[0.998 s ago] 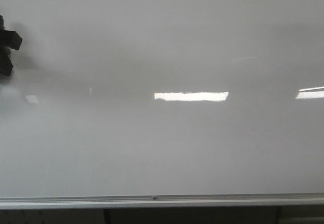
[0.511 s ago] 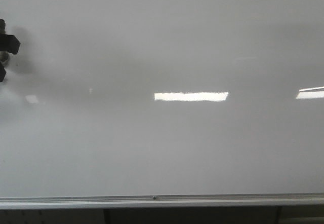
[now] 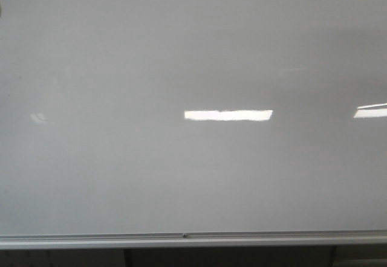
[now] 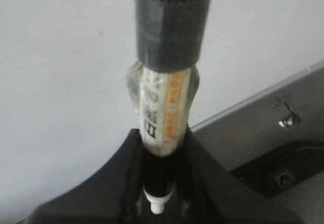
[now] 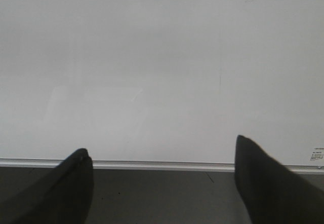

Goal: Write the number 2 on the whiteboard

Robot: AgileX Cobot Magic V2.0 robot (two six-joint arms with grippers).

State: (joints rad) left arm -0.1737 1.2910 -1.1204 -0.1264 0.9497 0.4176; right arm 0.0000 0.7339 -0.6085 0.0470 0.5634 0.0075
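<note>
The whiteboard (image 3: 193, 49) fills the front view, glossy and blank, with a silver bottom rail (image 3: 181, 240). No number 2 is in view on it. In the left wrist view my left gripper (image 4: 163, 148) is shut on a marker (image 4: 164, 107). The marker has a pale printed barrel and a black textured cap (image 4: 171, 26), and it points toward the board (image 4: 61, 82). In the right wrist view my right gripper (image 5: 161, 145) is open and empty, facing the board (image 5: 162, 57) just above its rail. Neither gripper shows clearly in the front view.
Bright rectangular light reflections (image 3: 228, 115) lie on the board's middle and right edge. A dark surface (image 5: 162, 193) runs below the rail. In the left wrist view a grey ledge (image 4: 283, 148) with a dark recess sits beside the board's edge.
The dark shape of my left gripper at the front view's left edge has risen and nearly left the picture. The board's surface looks the same.
</note>
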